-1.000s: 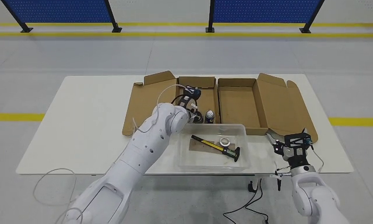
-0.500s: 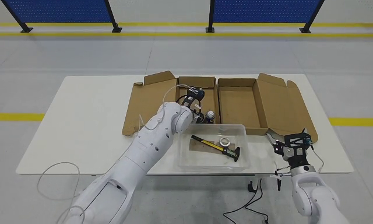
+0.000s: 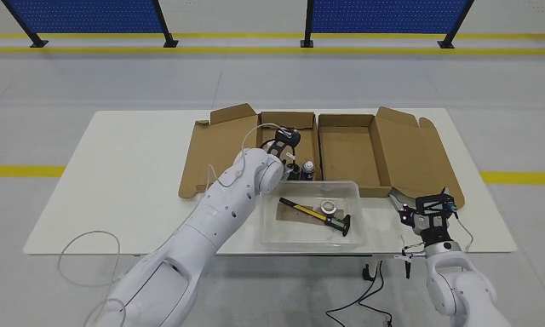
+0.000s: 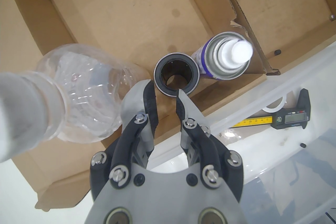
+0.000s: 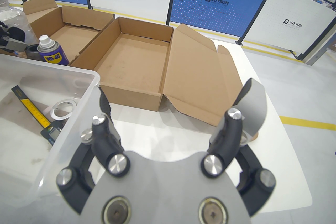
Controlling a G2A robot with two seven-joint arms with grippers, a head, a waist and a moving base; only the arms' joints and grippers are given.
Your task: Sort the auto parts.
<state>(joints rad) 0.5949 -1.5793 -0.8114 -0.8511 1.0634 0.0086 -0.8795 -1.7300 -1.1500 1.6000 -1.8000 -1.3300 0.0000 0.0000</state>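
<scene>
Well, the left arm (image 3: 232,195) stretches past the left end of the clear bin (image 3: 271,232) and bends down into the left cardboard box (image 3: 223,152), which lies just behind the bin. Its left gripper (image 4: 163,88) points steeply down over the box corner nearest the bin. The jaws stand narrowly apart, and their tips sit at the near rim of a black sleeve (image 4: 176,74). Whether they touch that rim is hard to tell from the wrist view.

The sleeve is a short, hollow cylinder with a dark wall and a pale metal edge. It stands upright on the box floor, just behind the bin's far wall. To its left in the same box stands a clear plastic bottle (image 4: 78,88) with a white cap. To its right, touching or nearly so, stands a spray can (image 4: 223,57) with a white nozzle.

Inside the bin, a black and yellow caliper (image 3: 313,215) lies slantwise, with a pale ring (image 3: 328,208) beside it. The right cardboard box (image 3: 347,157) lies open behind the bin's right half, its lid flap spread flat on the white table (image 3: 119,174).

The right gripper (image 5: 177,93) hangs over the table just to the right of the bin. It is tilted forward, its jaws are spread wide, and nothing is between them.
</scene>
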